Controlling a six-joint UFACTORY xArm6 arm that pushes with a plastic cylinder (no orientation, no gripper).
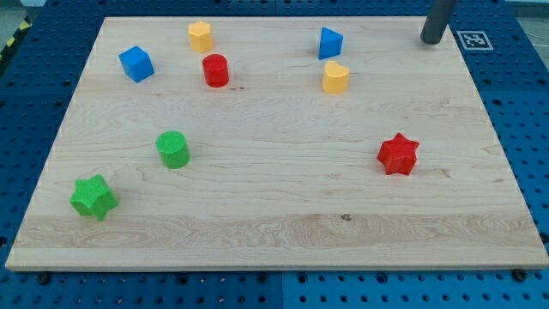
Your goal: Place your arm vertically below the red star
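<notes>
The red star (398, 154) lies on the wooden board (274, 223) at the view's right, a little below mid-height. My tip (431, 39) is the lower end of a dark rod at the view's top right, near the board's top edge. It stands well above the red star and slightly to its right, touching no block.
A blue block (330, 43) and a yellow heart-like block (335, 77) lie top centre-right. A yellow block (201, 36), a red cylinder (215, 70) and a blue cube (135, 63) lie top left. A green cylinder (172, 149) and a green star (93, 196) lie at the left.
</notes>
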